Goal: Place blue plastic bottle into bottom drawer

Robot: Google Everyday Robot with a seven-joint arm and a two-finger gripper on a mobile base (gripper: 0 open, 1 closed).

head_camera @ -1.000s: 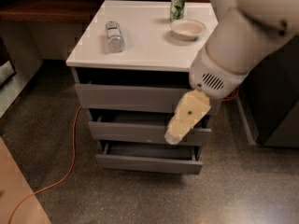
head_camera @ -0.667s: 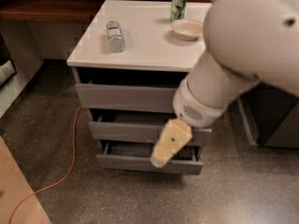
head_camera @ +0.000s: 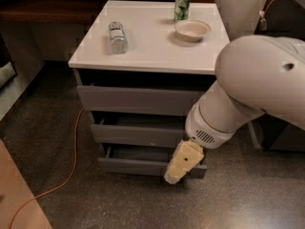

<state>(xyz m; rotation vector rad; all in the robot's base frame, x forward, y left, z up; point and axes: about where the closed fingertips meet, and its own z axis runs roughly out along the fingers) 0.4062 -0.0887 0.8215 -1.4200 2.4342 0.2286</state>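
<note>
Now the gripper [head_camera: 175, 173] is hanging low at the front of the bottom drawer [head_camera: 138, 166], at its right end, touching it or just beside it. How far it is open I cannot tell. It is not holding the bottle [head_camera: 117, 37], which is sitting well apart from it on the left of the cabinet top [head_camera: 152, 56], seemingly on its side. The arm [head_camera: 248, 89] is filling the right of the view above the gripper. The bottom drawer is standing pulled out further than the two above it, and its grey inside is showing. A can [head_camera: 181, 6] and a bowl [head_camera: 192, 30] are standing at the back right of the top.

The bottom drawer was already open before the gripper came down to it, with the bottle not yet fetched. The next move is keeping the gripper low, at the front of the bottom drawer.
</note>
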